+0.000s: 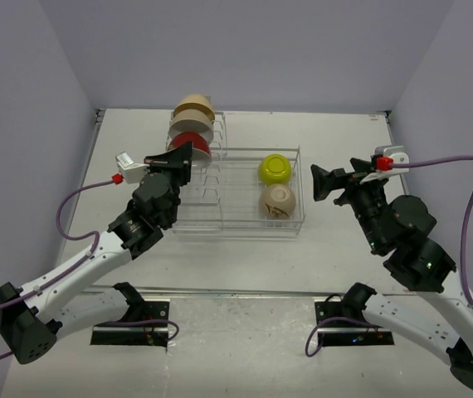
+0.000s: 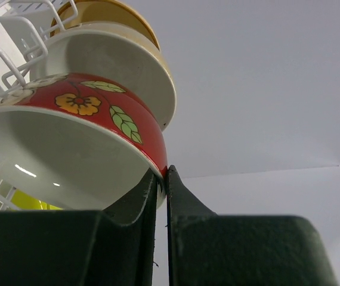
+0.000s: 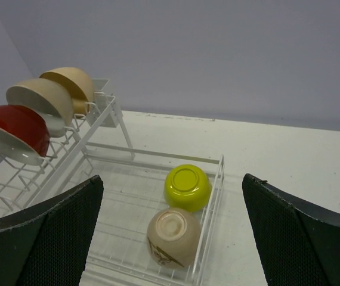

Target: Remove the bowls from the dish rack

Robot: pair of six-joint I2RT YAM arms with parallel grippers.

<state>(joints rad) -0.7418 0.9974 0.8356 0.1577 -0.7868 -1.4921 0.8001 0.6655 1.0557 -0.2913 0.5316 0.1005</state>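
At the left end of the dish rack [image 1: 236, 230], among the upright dividers: three bowls stand on edge in a row. The red bowl [image 1: 193, 143] with the flower print is nearest, the cream bowl [image 1: 190, 126] sits close behind it, and the tan bowl [image 1: 195, 106] is farthest back. Cannot tell whether red and cream touch.

The left gripper [image 1: 183, 154] is at the red bowl's upper rim. In the wrist view its jaws are clenched on that rim, one inside the bowl and one outside. The bite is thin, on the lip only.

Judged risks:
- With such a shallow pinch on a glazed edge, the bowl's weight could swing it about the jaws or slide it free on the lift.
- The bowl sits between wires. A pull that is not along the slot could snag it and drag or tip the rack.
- The cream bowl might fall forward once its neighbour goes.

In the middle, the basket section holds a yellow-green bowl [image 1: 275, 169] and, nearer the arms, a beige bowl [image 1: 276, 201]. Both are upside down and close together.

At the right, the right gripper [image 1: 318, 184] hangs just beside the basket's right wall, pointing in. Its jaws are released wide and hold nothing. A reach for either bowl could knock the basket wire. The tabletop [image 1: 245, 265] in front of the rack is bare.
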